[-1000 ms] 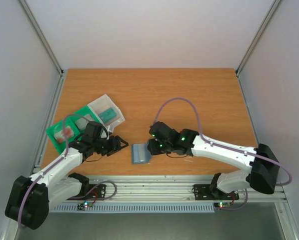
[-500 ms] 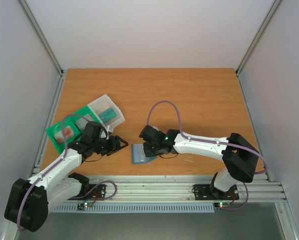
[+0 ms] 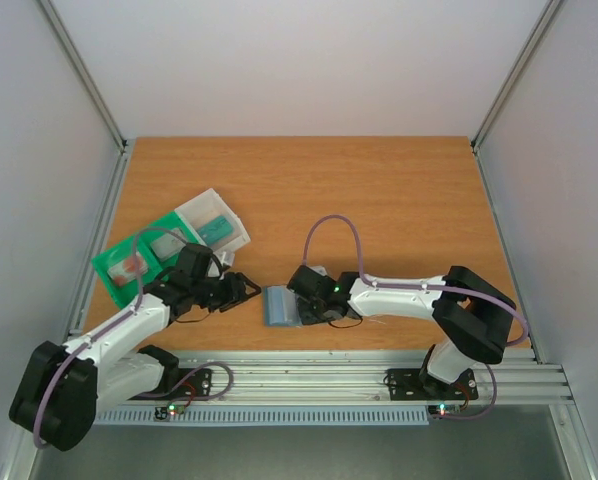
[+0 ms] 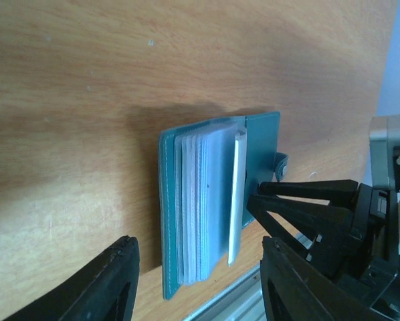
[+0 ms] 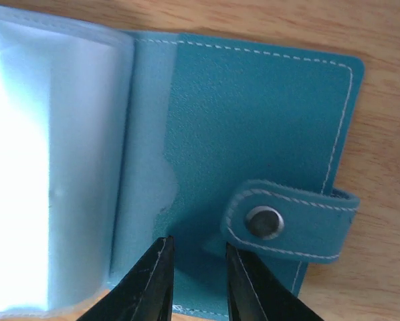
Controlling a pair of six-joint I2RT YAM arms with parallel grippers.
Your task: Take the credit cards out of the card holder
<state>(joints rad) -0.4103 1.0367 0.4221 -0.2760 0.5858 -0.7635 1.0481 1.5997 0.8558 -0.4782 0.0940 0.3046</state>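
Observation:
The slate-blue card holder point(image 3: 277, 306) lies open on the table near the front edge, between the two grippers. In the left wrist view point(image 4: 186, 200) its clear sleeves stand fanned up, and a thin whitish card edge point(image 4: 237, 194) shows among them. No other credit cards show. My left gripper point(image 3: 247, 290) is open and empty just left of the holder, its jaws wide apart point(image 4: 200, 246). My right gripper point(image 3: 301, 303) is over the right leaf point(image 5: 253, 120), jaws a small gap apart point(image 5: 196, 246), tips on the leaf beside the tab clasp point(image 5: 287, 224). Nothing is between them.
A green tray point(image 3: 139, 262) and a clear box point(image 3: 214, 228) holding teal blocks sit at the left, behind my left arm. The metal rail point(image 3: 309, 372) of the table's front edge runs just below the holder.
My right gripper has moved down onto the holder's right leaf. My left gripper has edged right, closer to the holder. The holder has stayed put.

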